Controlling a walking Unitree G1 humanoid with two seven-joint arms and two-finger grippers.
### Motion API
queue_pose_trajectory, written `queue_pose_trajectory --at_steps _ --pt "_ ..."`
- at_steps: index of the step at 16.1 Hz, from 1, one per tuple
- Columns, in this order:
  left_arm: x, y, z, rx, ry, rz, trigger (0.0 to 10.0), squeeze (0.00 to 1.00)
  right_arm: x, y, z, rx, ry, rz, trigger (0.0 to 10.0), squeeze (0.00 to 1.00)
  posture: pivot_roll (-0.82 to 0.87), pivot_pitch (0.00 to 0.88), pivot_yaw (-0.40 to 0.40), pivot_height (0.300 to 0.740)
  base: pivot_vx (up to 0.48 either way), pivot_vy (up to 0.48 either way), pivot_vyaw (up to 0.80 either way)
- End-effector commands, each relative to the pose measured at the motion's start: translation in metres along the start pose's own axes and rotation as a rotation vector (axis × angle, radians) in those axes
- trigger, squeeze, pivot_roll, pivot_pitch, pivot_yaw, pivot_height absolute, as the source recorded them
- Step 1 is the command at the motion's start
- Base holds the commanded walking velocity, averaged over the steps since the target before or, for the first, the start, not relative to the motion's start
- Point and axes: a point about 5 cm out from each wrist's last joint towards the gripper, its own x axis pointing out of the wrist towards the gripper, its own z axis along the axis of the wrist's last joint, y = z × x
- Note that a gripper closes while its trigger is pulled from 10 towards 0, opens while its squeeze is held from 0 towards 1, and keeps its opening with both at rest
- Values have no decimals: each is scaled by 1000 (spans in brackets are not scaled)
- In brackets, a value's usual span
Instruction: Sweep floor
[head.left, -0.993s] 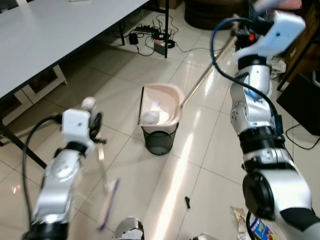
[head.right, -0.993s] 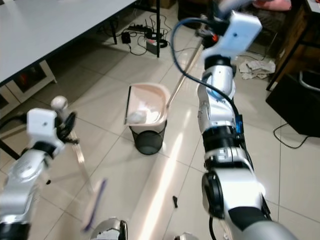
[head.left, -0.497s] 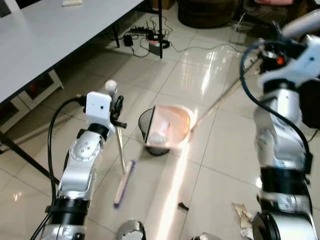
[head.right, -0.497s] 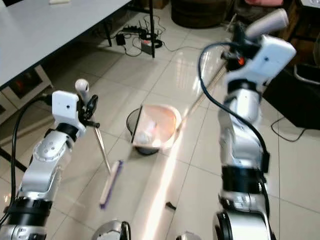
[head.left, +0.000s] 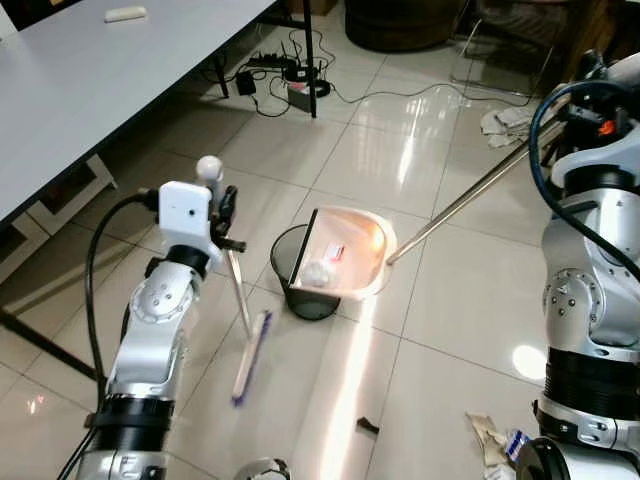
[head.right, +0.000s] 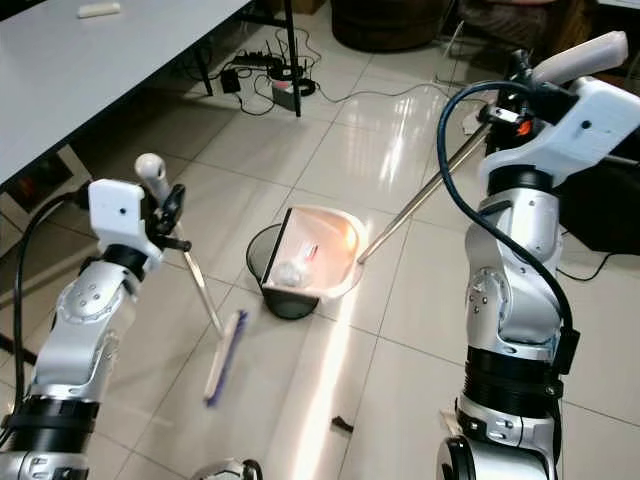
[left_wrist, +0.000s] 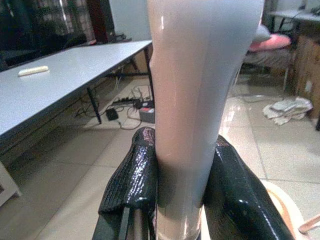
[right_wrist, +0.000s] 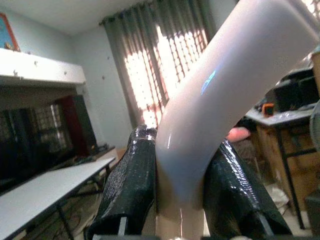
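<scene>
Now 2 claws, both clamped: left claw (left_wrist: 180, 200) grips 1 broom (head.left: 240, 320), bristles on floor near-left of 1 black bin (head.left: 300, 285). Right claw (right_wrist: 175, 195) grips 1 dustpan (head.left: 345, 255) handle, pan w/ paper scraps tilted over bin.

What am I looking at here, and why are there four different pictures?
A humanoid robot is sweeping. Two pictures come from its head, looking down; two from cameras on its wrists. Its left claw grips a broom handle, the brush head on the tiled floor. Its right claw grips the long handle of a pale dustpan, which holds crumpled litter above a black mesh bin. More scraps lie near its feet, away from a grey table.
</scene>
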Motion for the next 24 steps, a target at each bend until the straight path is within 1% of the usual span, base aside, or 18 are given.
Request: queue_pose_trajectory --at_steps 1,5,6,7,12,15,16,20,24 --pt "-2 6 4 16 -23 26 10000 0 2 3 12 32 -42 11 10000 0 -12 60 62 740 435 0 0" --pt "-4 10 2 29 -16 30 10000 0 2 2 12 43 -32 4 10000 0 -8 55 64 740 432 0 0" --pt "-7 14 -1 36 -6 41 10000 0 2 0 12 49 -29 -4 10000 0 -8 55 65 740 435 0 0" --pt "-7 15 -1 37 -4 43 10000 0 2 0 12 50 -30 -4 10000 0 -7 53 65 740 431 0 0" --pt "-11 25 -5 50 10 76 10000 0 7 -5 15 63 -43 -23 10000 0 1 55 63 740 433 0 0" --pt "-11 27 -5 53 14 82 10000 0 9 -5 15 65 -44 -17 10000 0 4 58 62 740 433 0 0" --pt "-14 31 -8 52 26 106 10000 0 10 -6 14 64 -43 -17 10000 0 7 57 61 740 0 0 0" --pt "-18 37 -14 67 65 138 10000 0 12 -5 13 63 -41 -6 10000 0 9 64 62 740 0 0 0" --pt "-19 37 -16 71 77 129 10000 0 16 -6 8 54 -36 3 10000 0 22 72 69 740 0 0 0"
